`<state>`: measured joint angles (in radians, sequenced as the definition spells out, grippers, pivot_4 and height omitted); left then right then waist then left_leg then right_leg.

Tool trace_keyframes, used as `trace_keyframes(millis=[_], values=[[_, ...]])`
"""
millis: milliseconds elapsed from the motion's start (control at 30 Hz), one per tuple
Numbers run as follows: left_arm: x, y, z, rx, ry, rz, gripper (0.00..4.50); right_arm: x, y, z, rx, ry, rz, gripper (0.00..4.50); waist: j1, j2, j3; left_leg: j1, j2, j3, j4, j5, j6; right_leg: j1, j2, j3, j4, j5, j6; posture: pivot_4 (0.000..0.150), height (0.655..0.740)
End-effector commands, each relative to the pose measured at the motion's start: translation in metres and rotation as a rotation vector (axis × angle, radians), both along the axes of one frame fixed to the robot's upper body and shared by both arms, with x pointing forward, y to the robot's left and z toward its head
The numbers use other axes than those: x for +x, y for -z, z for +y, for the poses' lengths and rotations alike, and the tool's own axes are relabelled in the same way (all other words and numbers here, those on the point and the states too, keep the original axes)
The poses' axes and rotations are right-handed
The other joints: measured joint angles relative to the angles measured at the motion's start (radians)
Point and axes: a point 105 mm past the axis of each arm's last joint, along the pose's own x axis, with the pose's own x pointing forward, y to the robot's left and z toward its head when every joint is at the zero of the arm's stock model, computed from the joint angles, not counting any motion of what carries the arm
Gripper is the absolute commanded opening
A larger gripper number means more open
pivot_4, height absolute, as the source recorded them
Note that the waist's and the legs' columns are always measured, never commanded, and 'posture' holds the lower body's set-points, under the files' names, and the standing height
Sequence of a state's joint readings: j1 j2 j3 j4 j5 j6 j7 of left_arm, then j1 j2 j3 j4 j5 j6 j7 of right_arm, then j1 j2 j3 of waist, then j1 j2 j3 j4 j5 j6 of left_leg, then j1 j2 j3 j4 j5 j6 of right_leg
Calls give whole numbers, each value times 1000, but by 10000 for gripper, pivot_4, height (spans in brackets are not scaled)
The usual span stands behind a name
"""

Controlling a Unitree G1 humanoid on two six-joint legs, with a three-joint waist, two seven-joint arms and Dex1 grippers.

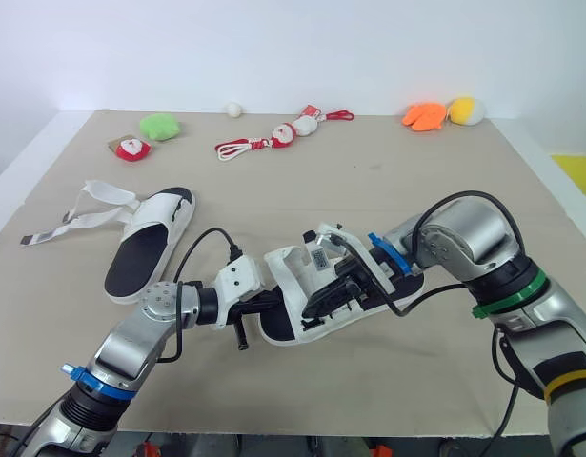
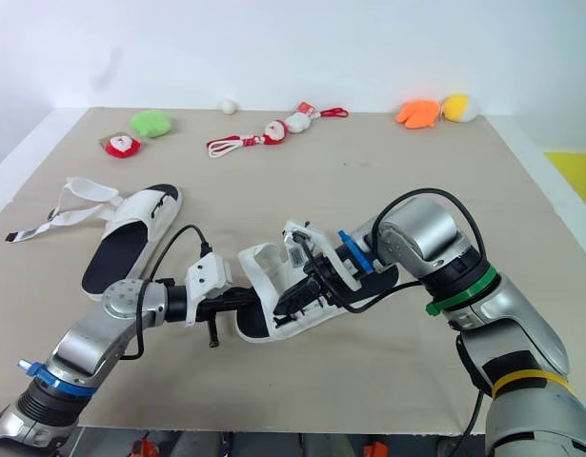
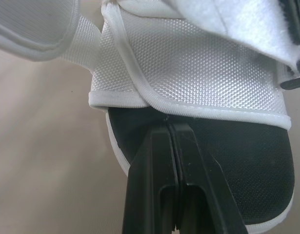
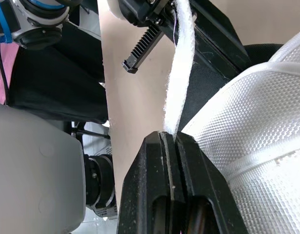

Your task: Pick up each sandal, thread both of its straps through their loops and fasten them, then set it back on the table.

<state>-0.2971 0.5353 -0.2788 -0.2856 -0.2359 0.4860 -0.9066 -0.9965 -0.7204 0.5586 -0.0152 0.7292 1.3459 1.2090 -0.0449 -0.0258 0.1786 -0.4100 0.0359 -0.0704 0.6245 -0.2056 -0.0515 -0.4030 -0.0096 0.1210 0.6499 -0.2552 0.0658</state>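
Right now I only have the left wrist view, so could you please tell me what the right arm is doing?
Observer: The right jaws are shut on a white strap of the sandal in your view.
Operator: Thank you. Where is the other sandal?
Observer: The second sandal lies flat on the table to the robot's left, with its straps loose and spread out.
Operator: Is anything else nearby?
Observer: Small plush toys sit along the far edge, apart from both sandals.
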Motion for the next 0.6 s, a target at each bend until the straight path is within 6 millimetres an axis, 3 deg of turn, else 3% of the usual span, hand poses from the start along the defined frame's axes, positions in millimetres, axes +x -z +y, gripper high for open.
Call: trace_keyframes(millis=[33,600], values=[[-9,35,4,88,-10,130,0,-1,5,-6,-36,-10,-20,704,0,0,0,0,0,0,0,0,0,0,0,0,0,0,0,1500,7400],[-7,36,5,90,-13,127,0,-2,13,-16,-94,-94,-128,704,1,0,0,0,-5,-1,1,0,0,2,-6,-1,0,-1,1,1500,7400]])
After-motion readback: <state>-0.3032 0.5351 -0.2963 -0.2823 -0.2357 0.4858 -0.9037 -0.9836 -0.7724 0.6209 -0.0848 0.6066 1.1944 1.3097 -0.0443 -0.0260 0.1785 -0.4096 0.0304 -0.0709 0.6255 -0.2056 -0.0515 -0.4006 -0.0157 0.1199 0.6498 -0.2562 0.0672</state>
